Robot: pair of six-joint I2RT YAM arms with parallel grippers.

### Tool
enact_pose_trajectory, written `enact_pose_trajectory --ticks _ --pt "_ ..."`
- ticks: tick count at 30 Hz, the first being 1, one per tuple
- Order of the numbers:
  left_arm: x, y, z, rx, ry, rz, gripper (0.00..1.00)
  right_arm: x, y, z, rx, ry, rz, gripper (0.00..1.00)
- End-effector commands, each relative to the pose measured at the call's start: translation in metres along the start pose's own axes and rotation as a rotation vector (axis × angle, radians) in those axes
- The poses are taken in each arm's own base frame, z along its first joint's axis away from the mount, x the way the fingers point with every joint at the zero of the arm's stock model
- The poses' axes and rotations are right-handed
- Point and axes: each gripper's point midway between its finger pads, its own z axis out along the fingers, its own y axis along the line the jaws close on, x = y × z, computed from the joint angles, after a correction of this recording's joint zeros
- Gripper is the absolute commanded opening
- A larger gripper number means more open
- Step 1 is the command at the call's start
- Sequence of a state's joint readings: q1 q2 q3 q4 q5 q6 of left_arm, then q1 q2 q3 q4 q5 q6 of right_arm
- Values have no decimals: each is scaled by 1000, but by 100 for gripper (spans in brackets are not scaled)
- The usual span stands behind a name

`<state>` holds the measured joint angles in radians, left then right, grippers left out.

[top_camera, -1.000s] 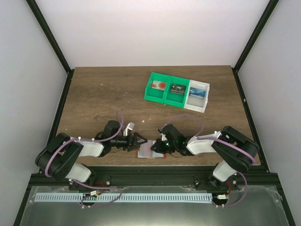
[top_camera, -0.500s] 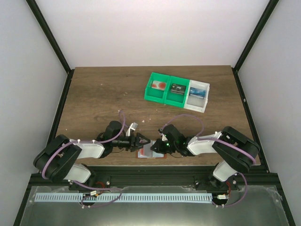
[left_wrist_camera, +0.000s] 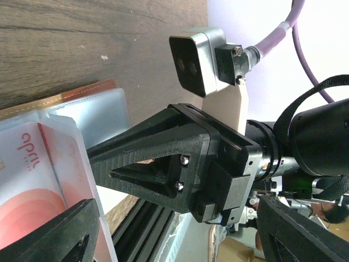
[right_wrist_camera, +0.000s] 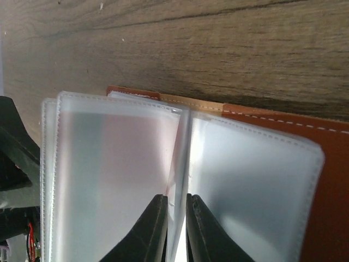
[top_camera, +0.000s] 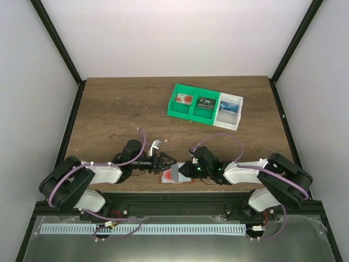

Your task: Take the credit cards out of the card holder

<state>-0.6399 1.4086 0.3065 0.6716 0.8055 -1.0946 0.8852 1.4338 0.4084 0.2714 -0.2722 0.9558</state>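
Both arms have converged on the card holder [right_wrist_camera: 327, 164]: the left gripper [top_camera: 167, 162] gapes over the red-marked card [left_wrist_camera: 32, 180], the right gripper [top_camera: 184, 168] is opening at a clear sleeve leaf [right_wrist_camera: 177, 164]; extraction looks near.

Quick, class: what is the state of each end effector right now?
Left end effector: open, holding nothing.
Right end effector: slightly open and opening, at a clear pocket of the card holder.

The card holder [right_wrist_camera: 327, 180] lies open on the desk [right_wrist_camera: 218, 49]. The right tool [right_wrist_camera: 175, 218] is opening at a clear sleeve [right_wrist_camera: 178, 158] at the card holder's middle fold.
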Motion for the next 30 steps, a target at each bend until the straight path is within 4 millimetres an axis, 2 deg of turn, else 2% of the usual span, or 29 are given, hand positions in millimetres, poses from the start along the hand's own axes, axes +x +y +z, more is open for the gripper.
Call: enact_pose_trajectory --ticks 1,6,12,20,30 --pt "-5 -14 7 55 -4 33 81 -4 1 -1 0 -27 -2 12" --pt "-4 -21 13 83 8 33 81 -7 2 -7 8 -50 -1 11" --pt "-2 -23 22 79 30 40 80 -24 -1 -37 50 -184 -1 14" --pt "-4 -24 30 82 37 43 80 -35 -1 -72 32 -318 11 17" --pt "1 -17 38 78 52 34 80 -40 10 -86 -1 -351 -3 17"
